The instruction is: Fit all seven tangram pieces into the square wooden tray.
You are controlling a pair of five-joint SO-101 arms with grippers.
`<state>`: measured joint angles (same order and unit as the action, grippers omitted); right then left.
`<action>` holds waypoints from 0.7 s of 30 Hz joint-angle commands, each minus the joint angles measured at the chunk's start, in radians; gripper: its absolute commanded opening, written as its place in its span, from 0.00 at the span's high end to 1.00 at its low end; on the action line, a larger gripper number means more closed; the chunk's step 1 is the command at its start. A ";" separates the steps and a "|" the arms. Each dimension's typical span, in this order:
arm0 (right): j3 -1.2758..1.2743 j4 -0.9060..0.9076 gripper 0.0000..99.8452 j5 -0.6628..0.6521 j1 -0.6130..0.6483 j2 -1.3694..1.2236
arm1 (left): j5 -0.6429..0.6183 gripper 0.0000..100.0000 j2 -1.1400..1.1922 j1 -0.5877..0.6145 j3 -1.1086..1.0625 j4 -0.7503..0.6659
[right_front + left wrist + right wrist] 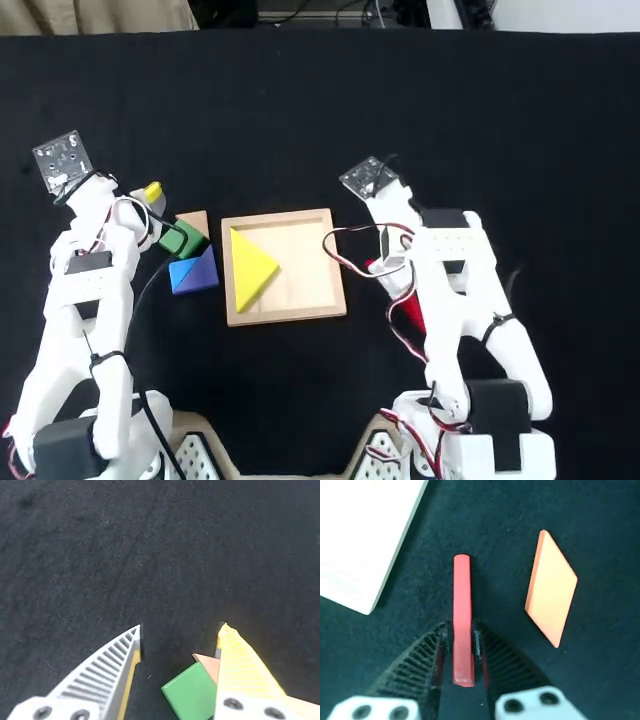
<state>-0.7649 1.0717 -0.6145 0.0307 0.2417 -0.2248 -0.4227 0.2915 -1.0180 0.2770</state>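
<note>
Right hand (462, 642) is clamped on the thin red wooden tangram piece (462, 590), on edge, at 3 o'clock of the square wooden tray (305, 272). Looks light, stiff, slick (my guess), so pinching its flat faces mid-length seems safest. Left hand (181, 627) hangs open by the green square wooden piece (192, 695) at 9 o'clock.
</note>
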 commanded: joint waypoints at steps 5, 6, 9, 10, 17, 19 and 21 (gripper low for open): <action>0.277 0.253 0.99 -0.230 0.080 0.061 | -0.002 0.75 -0.029 -0.005 0.007 -0.023; 0.306 0.292 0.99 -0.299 0.106 0.056 | -0.002 0.75 -0.029 -0.004 0.007 -0.025; 0.364 0.365 0.99 -0.468 0.199 0.048 | 0.000 0.75 -0.029 0.004 0.007 -0.026; 0.378 0.373 0.99 -0.488 0.239 0.047 | 0.000 0.75 -0.029 0.016 0.008 -0.026; 0.420 0.344 0.99 -0.471 0.499 0.045 | -0.003 0.75 -0.029 0.107 -0.024 -0.104; 0.407 0.302 0.99 -0.470 0.532 0.033 | -0.006 0.75 -0.031 0.114 -0.038 -0.123; 0.403 0.269 0.99 -0.470 0.546 -0.005 | -0.006 0.75 -0.031 0.117 -0.042 -0.120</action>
<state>-0.3997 1.3878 -1.0717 0.5386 0.2417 -0.2248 -0.4227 0.3897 -1.0641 0.1849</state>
